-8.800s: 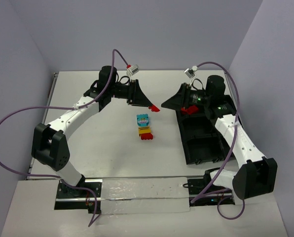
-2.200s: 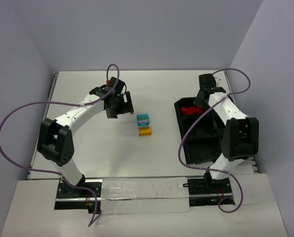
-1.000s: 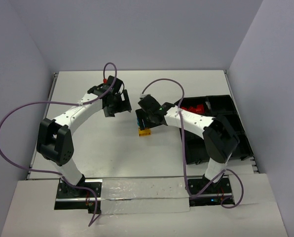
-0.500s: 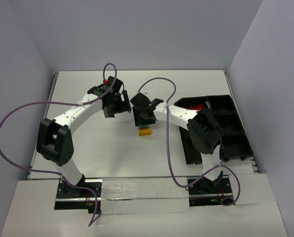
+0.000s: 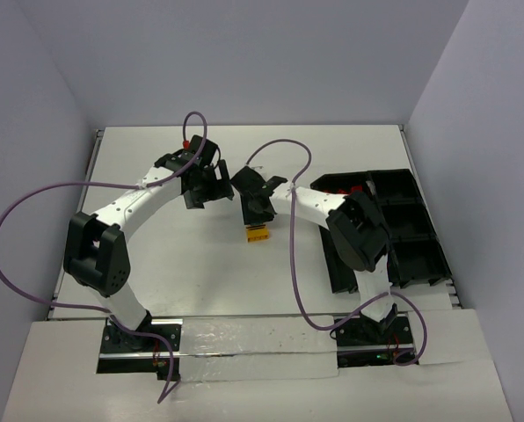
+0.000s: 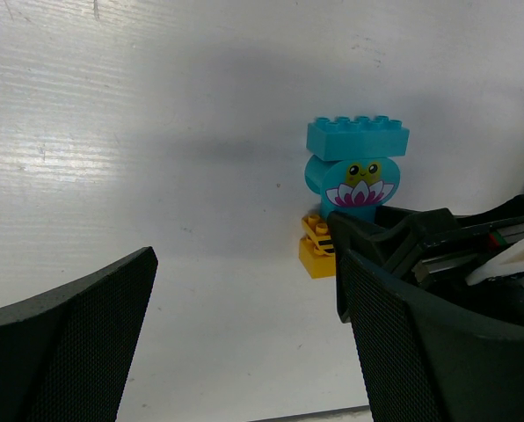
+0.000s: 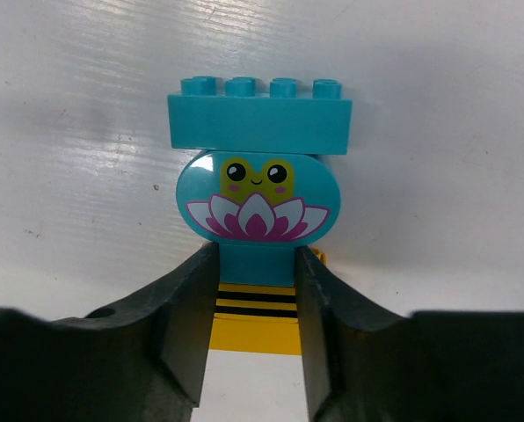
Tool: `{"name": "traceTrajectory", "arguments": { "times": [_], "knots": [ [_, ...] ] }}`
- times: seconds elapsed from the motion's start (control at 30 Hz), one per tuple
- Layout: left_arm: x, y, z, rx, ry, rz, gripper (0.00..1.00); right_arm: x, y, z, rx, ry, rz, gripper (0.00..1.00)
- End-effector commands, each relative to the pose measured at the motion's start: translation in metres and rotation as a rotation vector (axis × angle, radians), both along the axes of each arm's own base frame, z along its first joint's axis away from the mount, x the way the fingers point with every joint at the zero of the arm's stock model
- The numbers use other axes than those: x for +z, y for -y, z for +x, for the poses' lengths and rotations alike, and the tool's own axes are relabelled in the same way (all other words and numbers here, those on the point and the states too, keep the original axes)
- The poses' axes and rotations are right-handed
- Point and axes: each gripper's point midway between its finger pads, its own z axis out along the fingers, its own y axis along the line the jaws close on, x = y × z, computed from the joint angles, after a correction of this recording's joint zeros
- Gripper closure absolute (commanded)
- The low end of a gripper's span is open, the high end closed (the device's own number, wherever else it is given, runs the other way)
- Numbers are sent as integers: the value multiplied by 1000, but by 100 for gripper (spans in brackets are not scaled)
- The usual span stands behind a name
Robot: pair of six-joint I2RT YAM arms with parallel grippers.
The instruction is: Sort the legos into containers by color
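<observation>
A stack of legos shows in the right wrist view: a cyan four-stud brick (image 7: 258, 122), a cyan round piece with a frog and lotus (image 7: 257, 198), and a yellow brick with black stripes (image 7: 255, 318). My right gripper (image 7: 257, 299) is shut on the stack's cyan base and yellow brick, one finger on each side. In the top view only the yellow brick (image 5: 258, 234) shows, below the right gripper (image 5: 260, 211). My left gripper (image 6: 244, 290) is open and empty just left of the stack (image 6: 357, 163); in the top view the left gripper (image 5: 202, 186) sits beside the right one.
The black tray of bins (image 5: 420, 230) lies at the right edge of the table, with a red brick (image 5: 360, 188) in its far bin. A small red thing (image 5: 185, 141) shows behind the left arm. Purple cables loop over both arms.
</observation>
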Motion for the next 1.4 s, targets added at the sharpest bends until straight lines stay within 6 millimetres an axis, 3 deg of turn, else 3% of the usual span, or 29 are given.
{"name": "traceTrajectory", "arguments": {
  "times": [0.0, 0.07, 0.27, 0.43, 0.57, 0.63, 0.9, 1.37],
  "knots": [
    [20, 3, 4, -5, 51, -41, 7, 9, -6, 13, -30, 38, 12, 59],
    [20, 4, 4, -4, 50, -42, 7, 7, -5, 12, -34, 35, 11, 60],
    [22, 5, 4, -5, 53, -53, 7, 18, -9, 10, -44, 40, 56, 76],
    [18, 11, -2, -26, 37, -87, 7, 33, -15, 10, -64, 44, 119, 76],
    [14, 27, -16, -75, 27, -203, 6, 47, -14, 13, -132, 49, 180, 76],
    [25, 43, -21, -112, 60, -331, 6, 54, -12, 17, -171, 43, 232, 76],
    [12, 61, -43, -133, 39, -559, 6, 79, -4, 21, -210, 46, 333, 77],
    [16, 76, -35, -172, 105, -663, 8, 102, -5, 16, -195, 48, 398, 77]
  ]
}}
